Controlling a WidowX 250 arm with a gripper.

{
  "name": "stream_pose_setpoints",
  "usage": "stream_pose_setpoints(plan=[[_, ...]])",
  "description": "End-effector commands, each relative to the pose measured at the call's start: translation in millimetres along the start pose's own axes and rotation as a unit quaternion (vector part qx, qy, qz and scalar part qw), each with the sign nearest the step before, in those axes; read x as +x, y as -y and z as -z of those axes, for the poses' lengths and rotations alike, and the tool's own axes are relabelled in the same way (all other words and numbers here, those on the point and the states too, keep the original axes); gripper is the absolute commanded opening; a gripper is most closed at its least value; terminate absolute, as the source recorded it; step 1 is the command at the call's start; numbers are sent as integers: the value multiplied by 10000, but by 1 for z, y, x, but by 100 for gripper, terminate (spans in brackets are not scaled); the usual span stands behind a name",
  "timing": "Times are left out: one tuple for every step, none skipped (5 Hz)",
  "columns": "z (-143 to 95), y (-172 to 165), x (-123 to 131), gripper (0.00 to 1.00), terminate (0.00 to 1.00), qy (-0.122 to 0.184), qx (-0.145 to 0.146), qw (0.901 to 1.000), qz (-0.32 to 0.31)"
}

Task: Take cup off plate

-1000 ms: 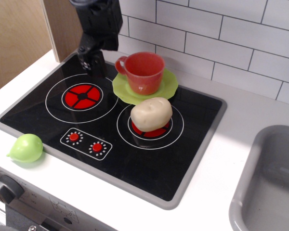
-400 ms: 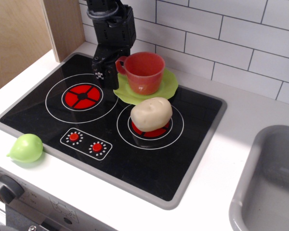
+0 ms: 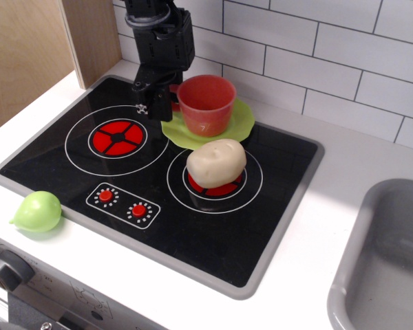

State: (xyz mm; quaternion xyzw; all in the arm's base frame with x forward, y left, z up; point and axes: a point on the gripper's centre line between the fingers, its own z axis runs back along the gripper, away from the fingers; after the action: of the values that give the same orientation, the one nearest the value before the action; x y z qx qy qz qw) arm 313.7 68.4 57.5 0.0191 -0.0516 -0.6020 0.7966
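The cup (image 3: 206, 104), red-orange and with tapered walls, stands upright on the lime-green plate (image 3: 242, 122) at the back of the toy stove top (image 3: 275, 206). The plate has a wavy rim and lies partly on the black glass, near the white tile wall (image 3: 330, 48). The gripper (image 3: 158, 103) is at the left side of the cup, exactly where the handle of the cup is. The handle is almost fully hidden behind the black jaws; only a small red part shows between them. The jaws seem to be around the handle, but I cannot tell from this view if they are clenched on it or only placed beside it.

The arm (image 3: 158, 34) comes down from the top edge of the view, nearly vertical, and the jaws point down to the stove surface, just above the back rim of the left burner (image 3: 117, 137).

In front of the plate, a beige toy potato (image 3: 216, 163) lies on the right burner (image 3: 217, 182) and touches the front edge of the plate. A small green pear-shaped fruit (image 3: 37, 211) lies on the white counter (image 3: 372, 165) at the front left, well apart from the cup. A grey sink (image 3: 385, 261) is at the right.
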Motion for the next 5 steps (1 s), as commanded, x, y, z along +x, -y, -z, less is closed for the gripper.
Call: stream_pose_setpoints(plan=[[-27, -15, 4, 0, 0, 4, 490, 9979, -429], [-44, -14, -4, 0, 0, 169, 518, 9966, -625], [-59, -1, -15, 0, 0, 255, 601, 9961, -598], [-74, 17, -30, 0, 0, 276, 641, 9956, -629], [-66, 33, -46, 0, 0, 31, 551, 9974, -463]])
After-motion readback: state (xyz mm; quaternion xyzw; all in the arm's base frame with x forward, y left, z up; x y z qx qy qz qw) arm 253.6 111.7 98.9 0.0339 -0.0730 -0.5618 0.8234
